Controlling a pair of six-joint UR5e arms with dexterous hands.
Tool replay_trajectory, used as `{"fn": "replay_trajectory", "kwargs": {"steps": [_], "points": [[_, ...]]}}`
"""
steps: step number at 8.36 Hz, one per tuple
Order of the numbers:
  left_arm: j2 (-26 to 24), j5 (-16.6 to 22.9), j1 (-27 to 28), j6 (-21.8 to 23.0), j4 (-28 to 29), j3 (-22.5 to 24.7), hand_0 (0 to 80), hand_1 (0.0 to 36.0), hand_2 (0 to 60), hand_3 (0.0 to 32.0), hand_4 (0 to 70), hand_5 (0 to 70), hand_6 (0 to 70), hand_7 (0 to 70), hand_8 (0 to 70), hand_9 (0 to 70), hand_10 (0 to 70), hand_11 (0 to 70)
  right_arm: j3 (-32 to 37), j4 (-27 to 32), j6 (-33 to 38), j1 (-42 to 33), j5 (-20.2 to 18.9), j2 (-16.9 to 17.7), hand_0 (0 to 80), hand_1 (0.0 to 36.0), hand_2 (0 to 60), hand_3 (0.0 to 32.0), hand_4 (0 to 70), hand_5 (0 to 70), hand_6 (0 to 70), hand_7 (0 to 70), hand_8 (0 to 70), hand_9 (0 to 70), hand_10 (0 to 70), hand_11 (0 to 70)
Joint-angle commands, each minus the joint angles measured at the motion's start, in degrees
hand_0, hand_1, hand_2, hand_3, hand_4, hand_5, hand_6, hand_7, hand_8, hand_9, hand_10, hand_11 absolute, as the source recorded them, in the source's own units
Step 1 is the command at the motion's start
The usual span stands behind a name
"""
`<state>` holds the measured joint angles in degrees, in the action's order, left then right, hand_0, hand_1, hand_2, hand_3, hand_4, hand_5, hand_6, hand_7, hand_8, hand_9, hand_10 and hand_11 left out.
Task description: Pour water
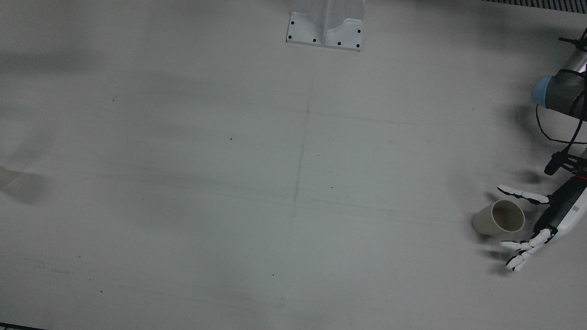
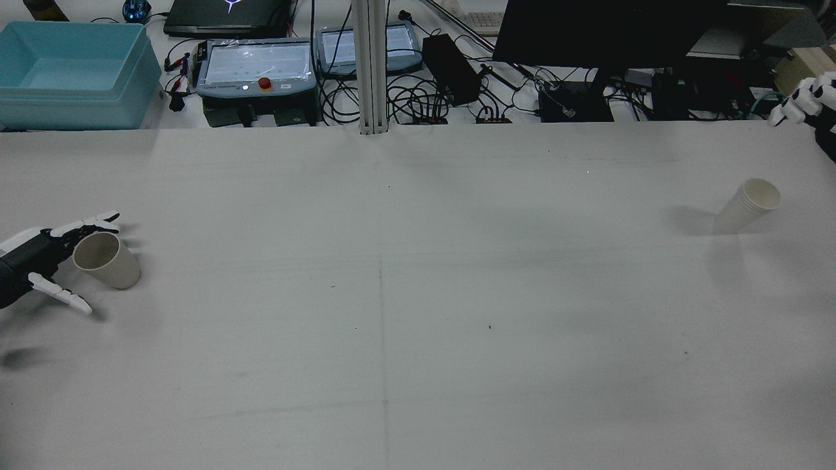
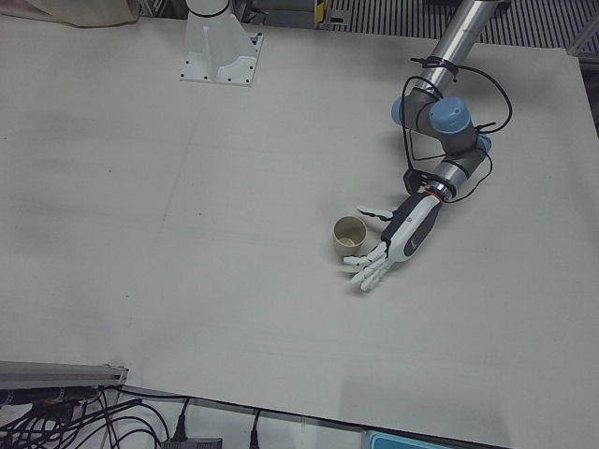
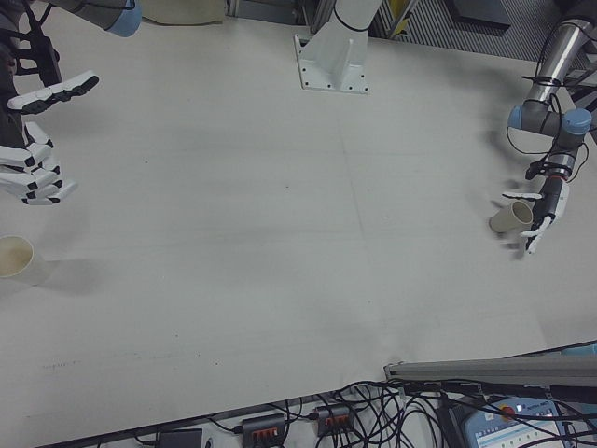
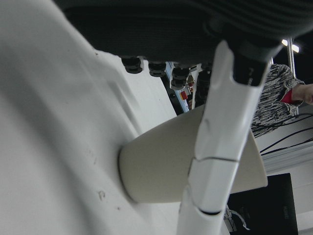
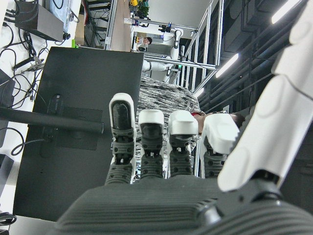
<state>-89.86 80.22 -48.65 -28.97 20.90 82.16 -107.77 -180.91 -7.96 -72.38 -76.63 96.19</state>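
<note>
A beige paper cup [image 1: 497, 219] stands on the table on my left side. It also shows in the rear view [image 2: 106, 260], the left-front view [image 3: 349, 236] and the left hand view [image 5: 186, 161]. My left hand [image 1: 532, 224] is open, with fingers spread on both sides of the cup and the palm just behind it; I cannot tell whether it touches. A white stack of paper cups [image 2: 751, 203] stands far on my right side. My right hand [image 4: 33, 140] is open and empty, held above the table.
A white pedestal base [image 1: 324, 27] stands at the middle of the table's robot side. Beyond the table's far edge are a blue bin [image 2: 72, 72], control boxes [image 2: 255, 68], cables and a dark monitor [image 2: 607, 32].
</note>
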Motion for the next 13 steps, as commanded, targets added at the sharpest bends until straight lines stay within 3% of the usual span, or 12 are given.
{"fn": "replay_trajectory", "kwargs": {"steps": [1, 4, 5, 6, 7, 8, 9, 10, 11, 12, 13], "points": [[-1.8, -0.4, 2.0, 0.1, -1.6, 0.0, 80.0, 26.4, 0.0, 0.0, 17.7, 26.8, 7.4, 9.3, 4.6, 4.0, 1.6, 5.6, 0.2, 0.0, 0.3, -0.1, 0.1, 0.8, 53.3, 2.4, 0.0, 0.0, 55.5, 70.0, 65.1, 65.5, 51.9, 64.5, 35.3, 50.1], [-4.5, -0.6, 2.2, 0.1, -3.3, -0.3, 80.0, 27.0, 0.0, 0.0, 18.4, 27.1, 7.6, 9.5, 4.5, 3.9, 1.5, 5.5, 0.3, 0.2, 0.4, -0.6, 0.1, 2.1, 53.1, 2.3, 0.0, 0.0, 54.2, 69.1, 64.2, 64.6, 51.3, 63.9, 35.1, 49.8], [-4.7, -1.0, 2.3, 0.1, -3.1, -0.6, 80.0, 26.9, 0.0, 0.0, 21.8, 27.6, 7.9, 9.6, 4.7, 4.1, 1.9, 5.9, 0.5, 0.2, 0.5, -0.7, 0.1, 2.2, 53.0, 2.2, 0.0, 0.0, 54.0, 68.9, 64.0, 64.4, 51.3, 63.8, 35.2, 49.9], [-4.7, -2.5, 2.4, 0.8, -3.2, -0.6, 80.0, 26.7, 0.0, 0.0, 34.5, 39.5, 9.2, 10.8, 5.2, 4.7, 3.0, 7.3, 0.5, 0.3, 0.5, -1.0, 0.1, 2.2, 53.0, 2.3, 0.0, 0.0, 53.3, 68.3, 63.4, 63.9, 51.1, 63.6, 35.1, 49.8], [-4.7, -2.9, 2.4, 1.0, -3.5, -0.6, 80.0, 26.2, 0.0, 0.0, 68.5, 70.0, 12.3, 13.9, 6.8, 6.6, 4.9, 9.4, 0.5, 0.3, 0.5, -1.3, 0.0, 2.2, 53.1, 2.5, 0.0, 0.0, 52.2, 67.5, 62.5, 63.1, 50.6, 63.0, 34.9, 49.5], [-4.7, -2.9, 2.4, 2.2, -4.3, -0.6, 80.0, 23.2, 0.0, 0.0, 70.0, 70.0, 16.2, 17.6, 8.9, 9.2, 6.5, 10.8, 0.5, 0.3, 0.5, -1.5, 0.0, 2.4, 53.2, 2.6, 0.0, 0.0, 52.2, 67.3, 62.4, 63.0, 50.4, 62.7, 34.8, 49.4], [-4.7, -2.9, 2.4, 3.6, -5.2, -0.5, 80.0, 18.0, 0.0, 0.0, 70.0, 70.0, 21.8, 21.1, 11.9, 12.6, 7.7, 11.8, 0.5, 0.3, 0.5, -2.1, 0.0, 2.5, 53.4, 2.6, 0.0, 0.0, 52.4, 67.0, 62.4, 62.8, 50.3, 62.5, 34.5, 49.1], [-4.7, -3.0, 2.4, 4.8, -5.6, -0.5, 80.0, 23.2, 0.0, 0.0, 70.0, 70.0, 26.5, 23.3, 14.4, 15.4, 9.1, 14.4, 0.5, 0.5, 0.5, -2.9, -0.1, 2.6, 53.3, 2.9, 0.0, 0.0, 52.1, 66.5, 62.1, 62.4, 50.1, 62.2, 34.3, 48.8], [-4.7, -3.0, 2.4, 6.0, -5.7, -0.5, 80.0, 35.4, 34.2, 0.0, 70.0, 70.0, 28.0, 25.4, 15.3, 16.3, 9.9, 16.5, 0.4, 0.6, 0.4, -3.4, -0.3, 2.3, 53.5, 2.9, 0.0, 0.0, 52.0, 66.0, 61.6, 62.0, 49.7, 61.9, 33.9, 48.2], [-4.7, -2.9, 2.4, 7.4, -6.0, -0.5, 80.0, 36.0, 60.0, 0.0, 70.0, 70.0, 28.2, 26.6, 15.1, 16.2, 10.2, 17.4, 0.4, 0.6, -0.6, -3.0, -3.1, 1.9, 53.5, 3.0, 0.0, 0.0, 51.8, 65.0, 60.4, 60.8, 48.7, 60.4, 32.5, 46.6], [-4.7, -2.9, 2.4, 9.8, -7.3, -0.1, 80.0, 36.0, 60.0, 0.0, 70.0, 70.0, 28.0, 27.5, 14.9, 16.2, 9.9, 17.0, 2.5, 0.8, -4.7, -4.5, -7.4, 2.2, 54.6, 3.9, 0.0, 0.0, 50.8, 63.4, 56.1, 58.6, 44.9, 55.5, 26.5, 38.8]]}}
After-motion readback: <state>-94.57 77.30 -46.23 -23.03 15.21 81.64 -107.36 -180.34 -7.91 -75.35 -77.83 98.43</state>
